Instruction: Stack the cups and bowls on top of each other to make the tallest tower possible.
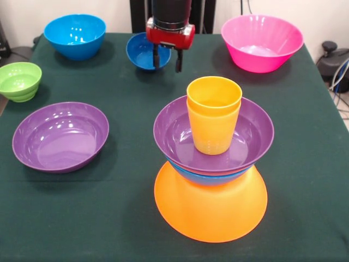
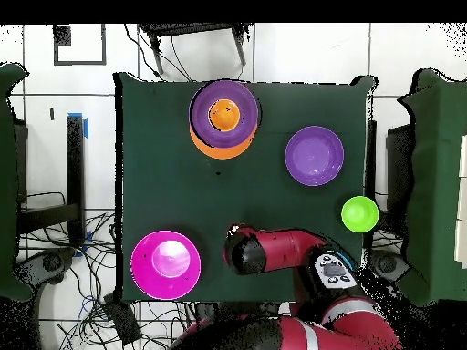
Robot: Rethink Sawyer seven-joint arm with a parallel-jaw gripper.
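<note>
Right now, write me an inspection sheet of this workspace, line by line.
Surface: dark green tablecloth, no spills seen.
Tower: upside-down yellow-orange bowl as base, then a blue bowl, a purple bowl, and nested yellow and orange cups upright on top.
Loose bowls: second purple bowl, green bowl, bright blue bowl, small dark blue bowl, pink bowl, all upright and apart.
Clutter: nothing seen.
Pincer: open, empty, over the small dark blue bowl.
Cables: a tangle on the floor beside the table.
Surroundings: tiled floor, furniture round the table.
</note>
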